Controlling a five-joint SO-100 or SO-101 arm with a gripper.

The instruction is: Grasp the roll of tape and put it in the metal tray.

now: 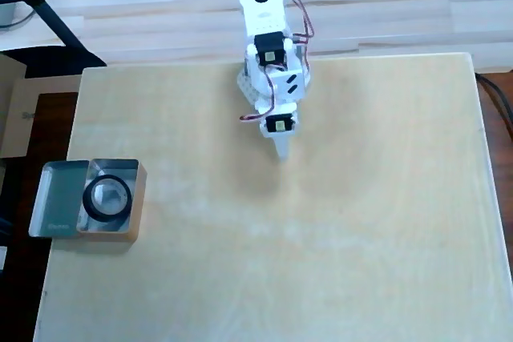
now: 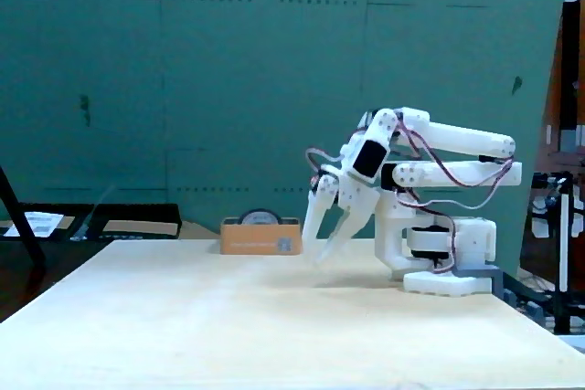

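Tape in tray; arm folded at its base

Small black ring of tape (image 1: 108, 199) lies inside the shiny silver rectangular metal tray (image 1: 56, 212), on its mirror-bright side beside the greenish half; tray sits at the pale wooden bench (image 1: 321, 238) edge, well apart from the white two-finger gripper (image 2: 320, 252). Jaws parted a little, holding nothing, tips pointing down near the bench. Placement looks complete; next call likely only to rest
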